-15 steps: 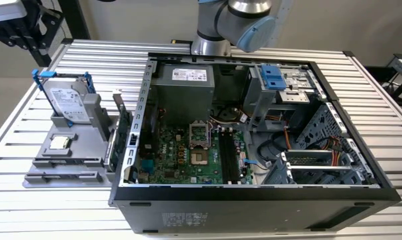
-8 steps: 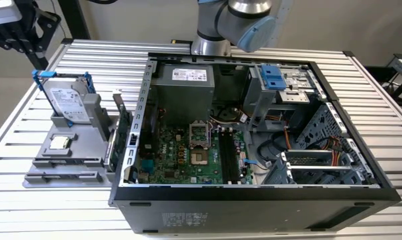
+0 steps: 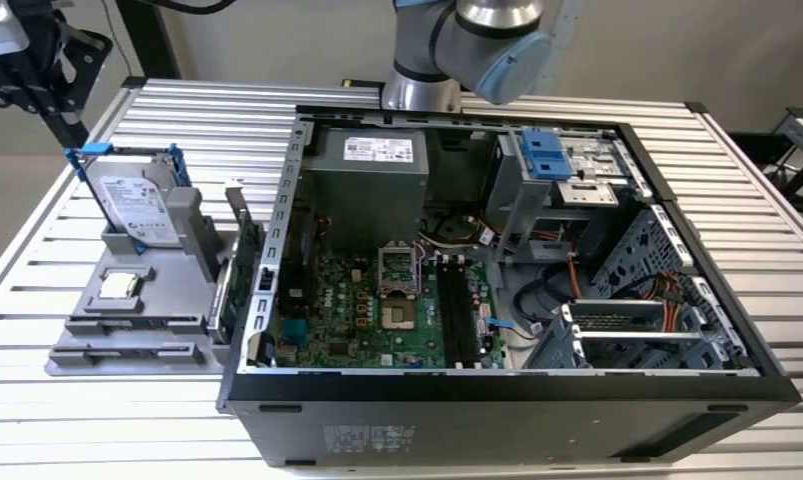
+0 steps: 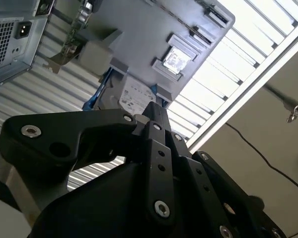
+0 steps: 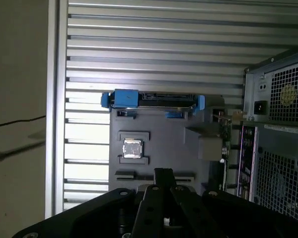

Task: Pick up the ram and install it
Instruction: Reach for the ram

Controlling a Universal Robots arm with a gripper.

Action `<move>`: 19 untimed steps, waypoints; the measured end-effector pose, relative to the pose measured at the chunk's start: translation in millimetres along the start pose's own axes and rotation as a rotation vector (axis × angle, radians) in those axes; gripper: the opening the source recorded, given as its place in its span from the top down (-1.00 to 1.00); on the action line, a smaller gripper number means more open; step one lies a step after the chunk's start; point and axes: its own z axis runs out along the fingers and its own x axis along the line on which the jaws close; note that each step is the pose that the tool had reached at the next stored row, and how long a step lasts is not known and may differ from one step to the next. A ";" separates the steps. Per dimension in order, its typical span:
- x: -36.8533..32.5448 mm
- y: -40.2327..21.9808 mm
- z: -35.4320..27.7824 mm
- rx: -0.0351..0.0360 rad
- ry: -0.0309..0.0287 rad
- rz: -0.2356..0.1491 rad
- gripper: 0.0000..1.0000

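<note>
In the exterior view, an open black computer case [image 3: 508, 400] lies on the ribbed metal counter [image 3: 748, 180]. It holds a green motherboard [image 3: 361, 310], a boxy grey power supply [image 3: 361, 190] and perforated steel drive cages [image 3: 641, 250]. To the exterior view's left of it sits a grey plastic holder [image 3: 74, 355] with moulded pockets. A silver hard drive [image 3: 141, 210] with blue handles stands upright in the far pocket, and a small square chip [image 3: 118, 285] lies flat in the middle one. A large green card [image 3: 249, 270] stands on edge on the side facing the case. The ram [image 3: 220, 298] seems to be the thin bluish-green stick on edge just beside that card, though I can't be sure. It is not in the motherboard's long black slots [image 3: 452, 310]. The gripper [image 3: 70, 132] hangs high above the grey holder. In both wrist views its black fingers [image 5: 163, 174] are pinched together around nothing.
</note>
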 end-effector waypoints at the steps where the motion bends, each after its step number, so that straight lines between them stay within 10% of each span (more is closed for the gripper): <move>1: 0.0 -1.6 -0.1 0.0000 0.0000 0.000 1.00; 19: 1.0 -40.3 -1.9 0.0000 -0.0001 0.000 1.00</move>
